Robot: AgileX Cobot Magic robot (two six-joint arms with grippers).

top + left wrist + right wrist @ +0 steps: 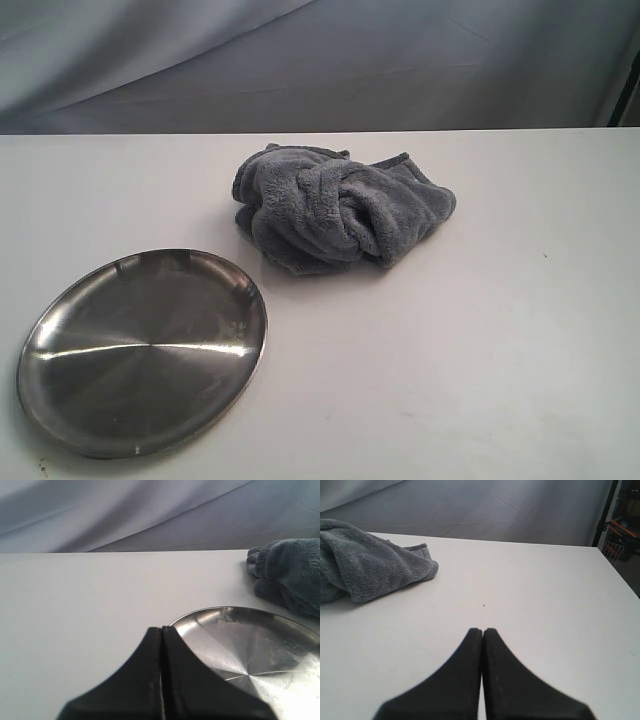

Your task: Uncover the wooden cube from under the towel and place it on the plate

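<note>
The dark-grey fluffy towel (338, 207) lies bunched in a heap near the table's far middle; it also shows as the towel (290, 575) and the towel (367, 562) in the wrist views. The wooden cube is hidden. The shiny steel plate (142, 350) sits bare at the front left, seen close as the plate (260, 645). My left gripper (161, 629) is shut with nothing in it, just short of the plate's rim. My right gripper (482, 630) is shut and empty over bare table, well apart from the towel. Neither gripper shows in the exterior view.
The white table (480, 340) ends at a far edge against a grey draped backdrop (320, 60). A dark stand with an orange item (622, 530) is off the table's right side.
</note>
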